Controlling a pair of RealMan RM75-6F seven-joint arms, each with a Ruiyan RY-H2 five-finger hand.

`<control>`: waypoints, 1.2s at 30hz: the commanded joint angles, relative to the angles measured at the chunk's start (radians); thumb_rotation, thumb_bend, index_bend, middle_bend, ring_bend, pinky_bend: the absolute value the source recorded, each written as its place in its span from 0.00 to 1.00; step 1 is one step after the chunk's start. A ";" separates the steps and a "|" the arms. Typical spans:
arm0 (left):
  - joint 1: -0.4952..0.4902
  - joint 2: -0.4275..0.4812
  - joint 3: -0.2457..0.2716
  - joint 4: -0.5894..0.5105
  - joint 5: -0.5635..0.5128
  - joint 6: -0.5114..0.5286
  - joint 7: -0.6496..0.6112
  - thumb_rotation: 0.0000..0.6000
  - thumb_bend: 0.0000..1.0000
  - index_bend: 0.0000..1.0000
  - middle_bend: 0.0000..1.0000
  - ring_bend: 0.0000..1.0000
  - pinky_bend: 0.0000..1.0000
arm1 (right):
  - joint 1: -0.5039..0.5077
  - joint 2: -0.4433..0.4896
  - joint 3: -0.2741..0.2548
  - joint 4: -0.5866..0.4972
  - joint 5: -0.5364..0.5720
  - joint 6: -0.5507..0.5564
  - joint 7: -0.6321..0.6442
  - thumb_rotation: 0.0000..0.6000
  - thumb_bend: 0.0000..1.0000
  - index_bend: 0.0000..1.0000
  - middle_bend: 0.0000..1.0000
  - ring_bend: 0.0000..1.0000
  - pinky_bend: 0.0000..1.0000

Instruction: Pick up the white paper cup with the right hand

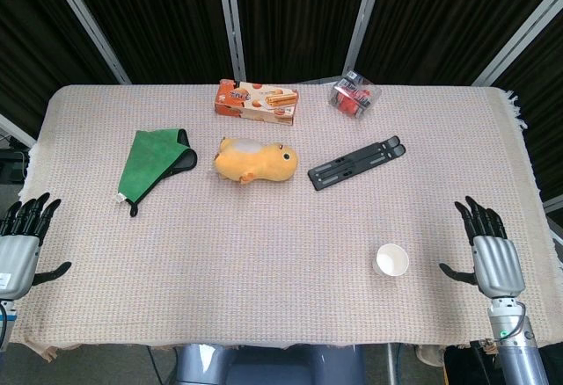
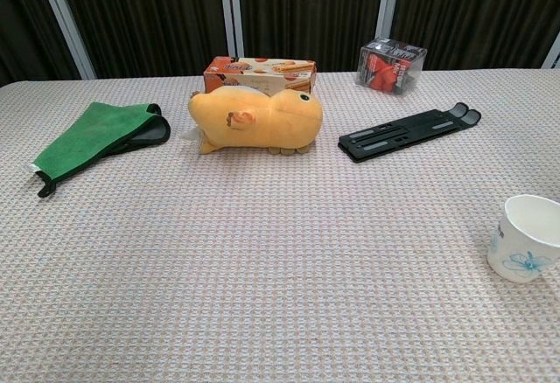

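Cup: white paper cup (image 1: 391, 260) stands upright; my right hand (image 1: 486, 249) waits at its 3 o'clock, apart, fingers spread, empty. Left hand (image 1: 19, 240) likewise spread, empty.

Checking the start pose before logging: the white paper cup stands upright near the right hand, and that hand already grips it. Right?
Not quite. The white paper cup does stand upright near the right hand, but the hand is apart from it, fingers spread and holding nothing. The head view shows the gap between them.
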 commanded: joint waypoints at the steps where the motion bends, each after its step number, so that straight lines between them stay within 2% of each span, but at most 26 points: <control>1: 0.000 0.000 0.000 -0.001 0.000 -0.001 0.000 1.00 0.00 0.00 0.00 0.00 0.00 | 0.000 0.001 -0.001 -0.001 0.001 -0.002 0.000 1.00 0.13 0.00 0.00 0.00 0.00; 17: -0.005 0.001 -0.003 0.000 -0.006 -0.008 0.000 1.00 0.00 0.00 0.00 0.00 0.00 | 0.004 0.022 -0.006 -0.029 -0.002 -0.023 -0.003 1.00 0.10 0.00 0.00 0.00 0.00; 27: -0.002 0.000 -0.002 -0.002 -0.005 -0.004 0.006 1.00 0.00 0.00 0.00 0.00 0.00 | 0.027 0.134 -0.060 -0.140 -0.066 -0.114 0.004 1.00 0.09 0.00 0.00 0.00 0.00; 34: -0.001 -0.004 -0.002 -0.003 -0.006 0.000 0.014 1.00 0.00 0.00 0.00 0.00 0.00 | 0.050 0.156 -0.098 -0.184 -0.116 -0.179 0.032 1.00 0.09 0.11 0.00 0.00 0.00; 36: 0.000 -0.005 -0.003 -0.003 -0.007 0.002 0.016 1.00 0.00 0.00 0.00 0.00 0.00 | 0.055 0.147 -0.104 -0.187 -0.121 -0.188 0.022 1.00 0.09 0.12 0.00 0.00 0.00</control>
